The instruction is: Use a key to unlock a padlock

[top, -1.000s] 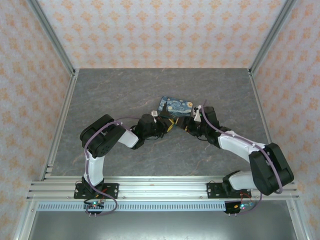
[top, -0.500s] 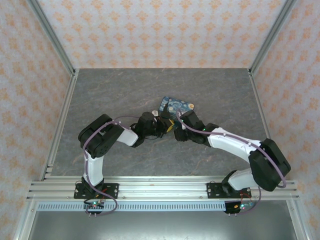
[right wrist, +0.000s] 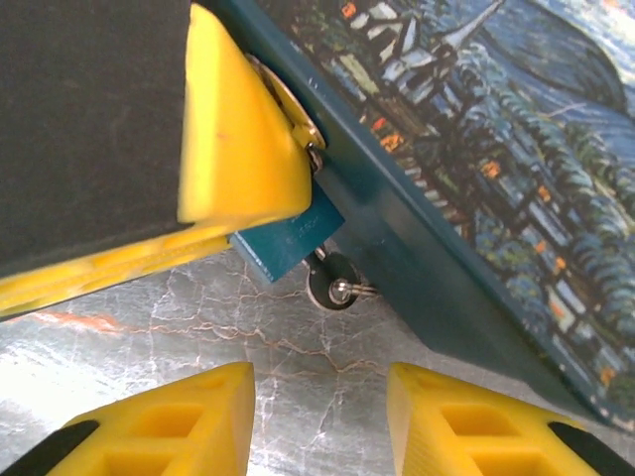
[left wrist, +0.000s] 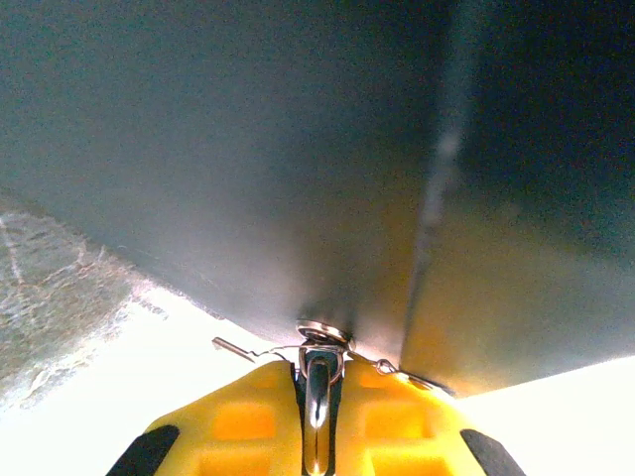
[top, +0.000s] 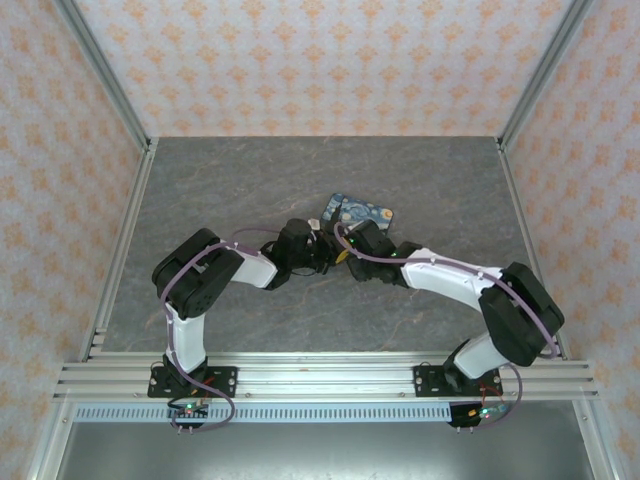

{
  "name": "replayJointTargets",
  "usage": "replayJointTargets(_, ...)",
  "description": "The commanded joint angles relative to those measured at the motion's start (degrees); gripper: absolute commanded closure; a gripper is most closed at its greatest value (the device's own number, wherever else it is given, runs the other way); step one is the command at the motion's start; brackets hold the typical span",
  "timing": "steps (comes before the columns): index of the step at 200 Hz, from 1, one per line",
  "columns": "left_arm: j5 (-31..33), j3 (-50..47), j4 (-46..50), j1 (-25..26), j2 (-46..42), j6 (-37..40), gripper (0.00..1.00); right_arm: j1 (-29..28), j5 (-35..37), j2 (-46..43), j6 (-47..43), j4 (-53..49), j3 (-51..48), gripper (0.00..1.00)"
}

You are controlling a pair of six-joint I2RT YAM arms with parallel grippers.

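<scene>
My right gripper's (right wrist: 319,402) yellow fingers stand apart over the grey marbled table (right wrist: 149,337), nothing between them; ahead, the left gripper (right wrist: 243,164) meets the blue box (right wrist: 476,178) at its edge, metal glint (right wrist: 298,124) between; a small round metal piece (right wrist: 332,288) sits just below a blue tab (right wrist: 288,243).

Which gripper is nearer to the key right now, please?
Left. The left gripper pinches the padlock, with the key in it, at the blue box's side; the right gripper hangs open facing it, not touching.

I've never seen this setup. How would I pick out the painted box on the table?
Start at the middle of the grey marbled table, where the left arm and the right arm meet. Just beyond them lies a flat blue box; its swirling night-sky painting sets it apart from both.
</scene>
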State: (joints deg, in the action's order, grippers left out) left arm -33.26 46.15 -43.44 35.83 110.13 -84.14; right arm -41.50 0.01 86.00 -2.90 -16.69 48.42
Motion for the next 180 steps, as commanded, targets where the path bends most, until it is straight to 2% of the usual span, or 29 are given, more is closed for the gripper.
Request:
replayJointTargets(1, -1.98, 1.57, 0.27, -0.47, -2.12, -0.81, 1.0, -0.47, 4.02, 1.38, -2.32, 0.0, 1.99, 0.62)
replayJointTargets(75, -2.51, 1.71, 0.28, -0.33, -1.89, -0.94, 1.0, -0.87, 9.42, 4.0, -3.63, 3.5, 3.94, 0.65)
replayJointTargets(128, -2.89, 1.67, 0.46, -0.15, -1.76, -0.85, 1.0, -0.86, 8.89, 5.46, -2.19, 5.17, 5.78, 0.7)
replayJointTargets(145, -2.96, 1.67, 0.55, -0.14, -1.76, -0.76, 1.0, -0.83, 8.42, 5.71, -1.4, 5.76, 6.2, 0.74)
replayJointTargets(180, -3.0, 1.59, 0.24, 0.06, -1.63, -1.01, 1.0, -0.79, 7.15, 6.2, -0.14, 5.86, 7.19, 0.98)
